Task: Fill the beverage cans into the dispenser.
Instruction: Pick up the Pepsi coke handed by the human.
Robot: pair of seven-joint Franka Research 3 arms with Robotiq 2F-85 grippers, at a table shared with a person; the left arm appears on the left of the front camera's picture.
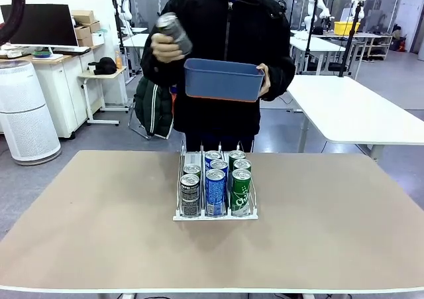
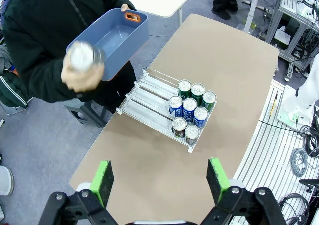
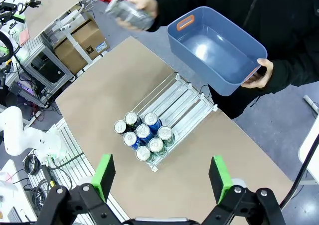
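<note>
Left claw point(image 2: 159, 177) and right claw point(image 3: 162, 175) spread wide and empty, hovering high above the bench point(image 1: 79, 213), well apart from everything. Eight beverage cans point(image 1: 215, 189) packed at the near end of the dispenser point(image 1: 180, 214), mid-bench: two in the left lane, three in each other lane; a ninth can point(image 1: 173, 32) in a person's hand point(image 1: 165, 47) beyond the far edge, beside a blue bin point(image 1: 222, 80). Probably best taken upright around the body, then lowered into the left lane's far end, between the wire dividers.

A broad tan tabletop point(image 1: 99, 233) with a pale edge carries one thing directly: a low clear and white plastic dispenser rack point(image 1: 183, 214) with thin wire dividers, near the middle toward the far edge, with slim aluminium beverage cans point(image 1: 215, 191) standing in its three lanes.
</note>
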